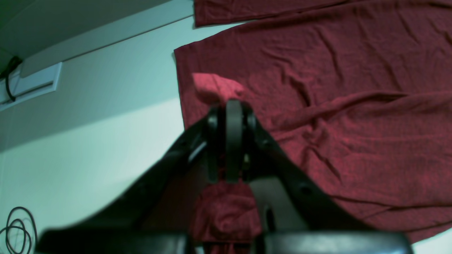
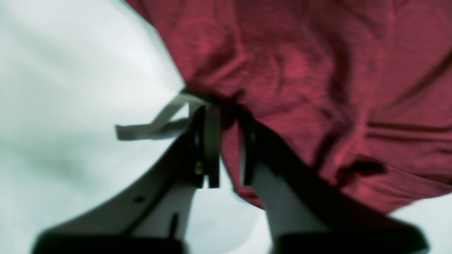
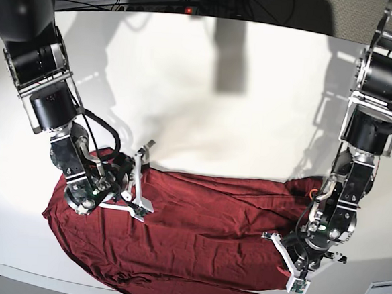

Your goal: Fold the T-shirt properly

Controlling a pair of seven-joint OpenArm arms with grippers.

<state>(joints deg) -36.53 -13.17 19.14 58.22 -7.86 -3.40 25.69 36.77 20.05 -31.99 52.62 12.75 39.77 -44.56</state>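
Both hands are gripping opposite ends of the T-shirt (image 3: 196, 241)

Left hand (image 1: 231, 106) is pinching cloth shut; right hand (image 2: 226, 113) is nipping the edge, a slight gap showing. The T-shirt's length is lying between them along the bench (image 3: 206, 100).

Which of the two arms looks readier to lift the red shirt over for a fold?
The left, probably. Its gripper is shut on a bunch of the shirt. The right gripper is at the shirt's edge with cloth between its jaws, but a gap shows.
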